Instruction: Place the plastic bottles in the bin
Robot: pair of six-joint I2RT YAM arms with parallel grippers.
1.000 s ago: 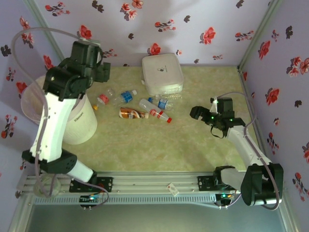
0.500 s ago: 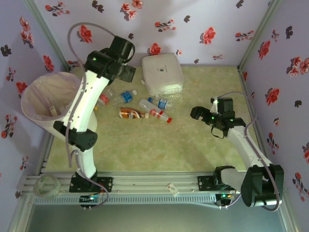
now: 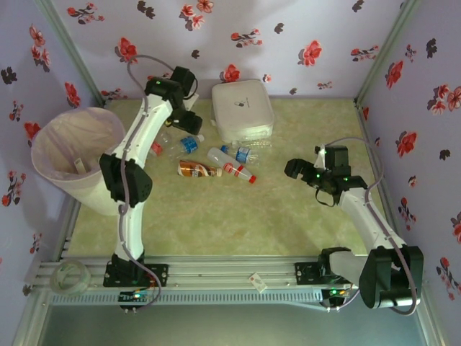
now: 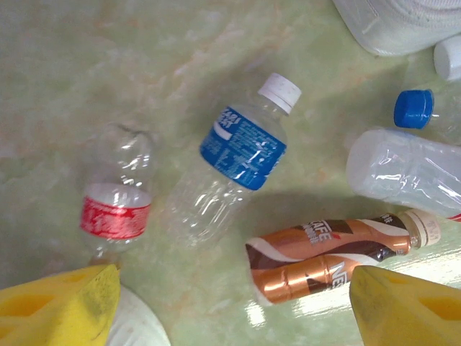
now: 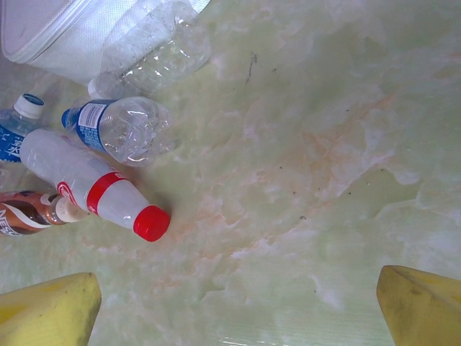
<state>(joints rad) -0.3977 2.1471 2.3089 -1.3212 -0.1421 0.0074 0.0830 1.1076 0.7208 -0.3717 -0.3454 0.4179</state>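
Lilac walls [image 3: 324,29] printed with red flowers close in a pale green marbled tabletop [image 3: 288,216]. The plastic bottles [image 3: 218,157] lie loose in a cluster at the far left-centre of it, just in front of a flat white box [image 3: 242,109]. The bin [image 3: 75,155], lined with a pale bag, stands well to their left at the table's edge.

The left gripper [image 3: 189,119] hangs over the far-left side of the cluster, so we take the left arm as plainly the nearer one. In its wrist view the fingers stand wide apart and bare, and the bottles lie flat on the table beyond them. Closest to the gap is the brown coffee bottle [image 4: 331,252], toward the right-hand finger. Its long axis runs nearly along the line from finger to finger, cap to the right. We judge that the jaws would have to turn across that axis before closing on it. The blue-labelled bottle [image 4: 234,169] lies farther out on a slant, with its white cap up and to the right. The red-labelled bottle [image 4: 115,198] lies just above the left-hand finger.

The right gripper [image 3: 299,171] sits well apart to the right of the cluster, jaws spread and empty. From its wrist the nearest is the red-capped bottle [image 5: 94,191], off to the left.
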